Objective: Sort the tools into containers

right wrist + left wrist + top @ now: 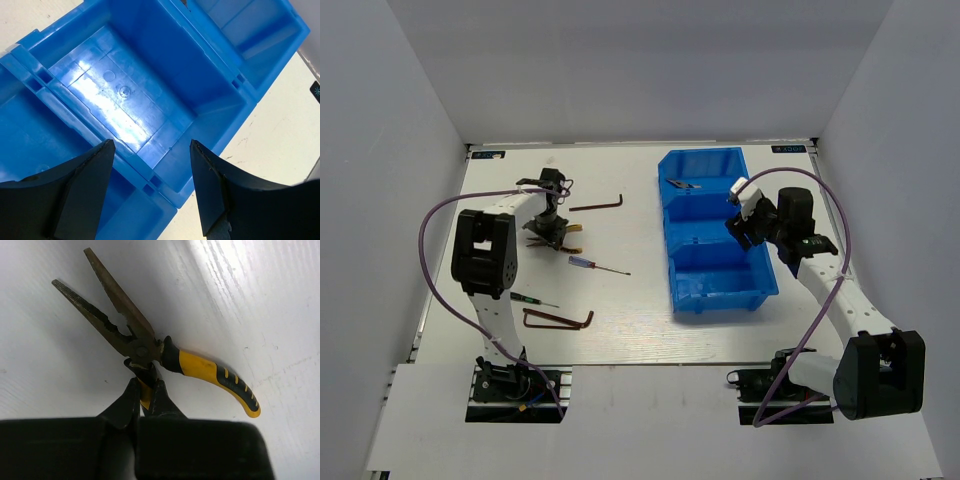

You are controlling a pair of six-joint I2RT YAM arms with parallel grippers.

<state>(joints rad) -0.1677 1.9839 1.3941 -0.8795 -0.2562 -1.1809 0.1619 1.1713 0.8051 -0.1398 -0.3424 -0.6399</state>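
My left gripper (146, 385) is shut on one handle of the yellow-handled pliers (200, 367), jaws spread, close over the white table; it is left of centre in the top view (552, 222). A red-blue screwdriver (595, 265), a green-black screwdriver (533, 299) and three brown hex keys (598, 205) (558, 320) lie on the table. The blue bin (715, 285) stands to the right. A dark tool (680, 184) lies in its far compartment. My right gripper (152, 145) is open and empty above the bin's middle compartment (125, 90).
White walls enclose the table on three sides. A purple cable loops from each arm. The table (630, 330) stretches between the tools and the bin. The bin's middle and near compartments hold nothing.
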